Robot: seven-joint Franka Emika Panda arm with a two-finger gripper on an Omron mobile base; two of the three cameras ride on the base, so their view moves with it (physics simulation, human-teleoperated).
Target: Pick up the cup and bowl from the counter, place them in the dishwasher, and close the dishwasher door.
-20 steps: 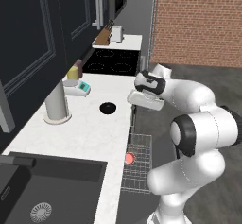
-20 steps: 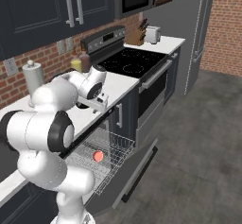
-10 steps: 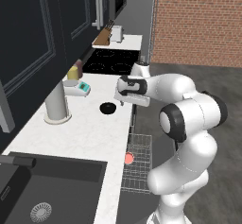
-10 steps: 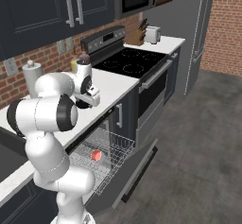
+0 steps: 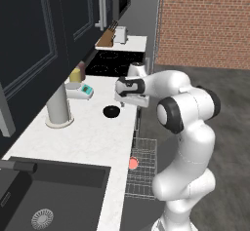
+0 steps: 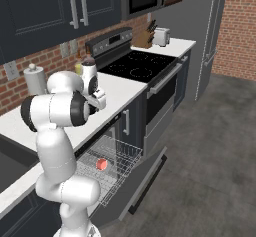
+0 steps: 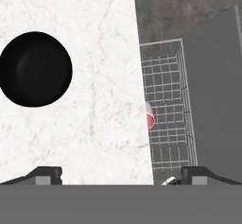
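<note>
The end effector (image 5: pixel 123 103) hangs over the counter (image 5: pixel 88 137) near its front edge, fingers spread wide apart and holding nothing. The bowl (image 5: pixel 111 111) sits on the counter just beside it. The cup (image 5: pixel 133 163) lies in the dishwasher (image 6: pixel 112 163) rack, above the lowered dishwasher door (image 6: pixel 145 178).

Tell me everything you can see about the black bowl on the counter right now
The bowl is small, round, shallow and glossy black, with a soft sheen inside and nothing in it. It sits upright on the white speckled counter, a little back from the front edge, between the tall grey cylinder and the gripper. Nothing touches it except the counter. The gripper hovers open beside it, not around it; in the hand view the bowl lies off to one side of the fingertips.
</note>
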